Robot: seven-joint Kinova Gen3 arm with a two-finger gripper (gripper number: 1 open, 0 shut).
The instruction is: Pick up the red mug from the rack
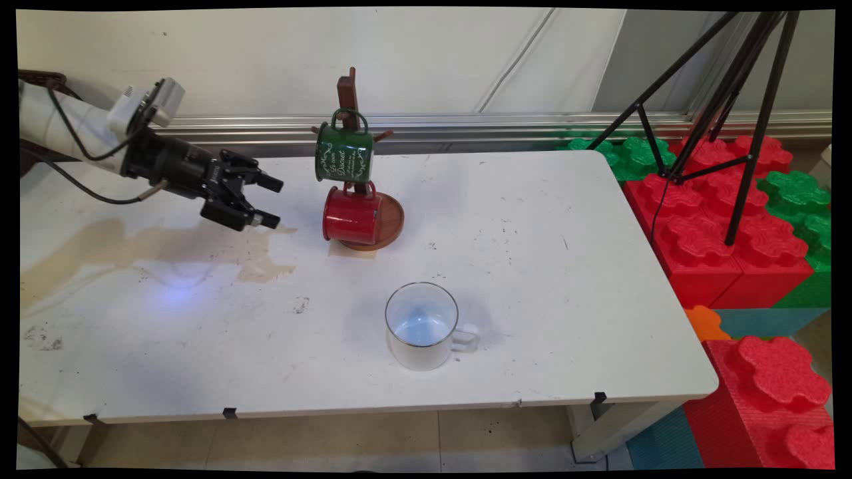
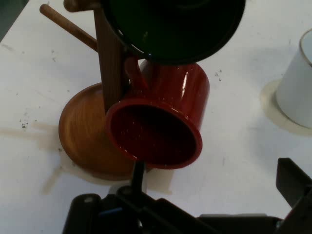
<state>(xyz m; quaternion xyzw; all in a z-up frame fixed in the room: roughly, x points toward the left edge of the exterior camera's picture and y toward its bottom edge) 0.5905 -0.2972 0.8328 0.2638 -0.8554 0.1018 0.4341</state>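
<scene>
My black gripper (image 1: 273,201) hangs open and holds nothing, just above the table's left part, with its fingers pointing right at a wooden mug tree (image 1: 347,93). A green mug (image 1: 344,154) hangs from an upper peg. Below it a red mug (image 1: 351,216) hangs by its handle, lying low over the round wooden base (image 1: 393,219). The red mug is the nearest thing, a short gap right of my fingertips. In the hand view the red mug's (image 2: 161,122) open mouth faces me, with the green mug (image 2: 170,24) above it. A white mug (image 1: 421,326) stands upright toward the front.
The arm's brownish shadow (image 1: 153,246) spreads over the table's left side. A black tripod (image 1: 725,100) stands off the table's right edge among red and green foam blocks (image 1: 719,233). The white mug (image 2: 297,87) shows at the hand view's right edge.
</scene>
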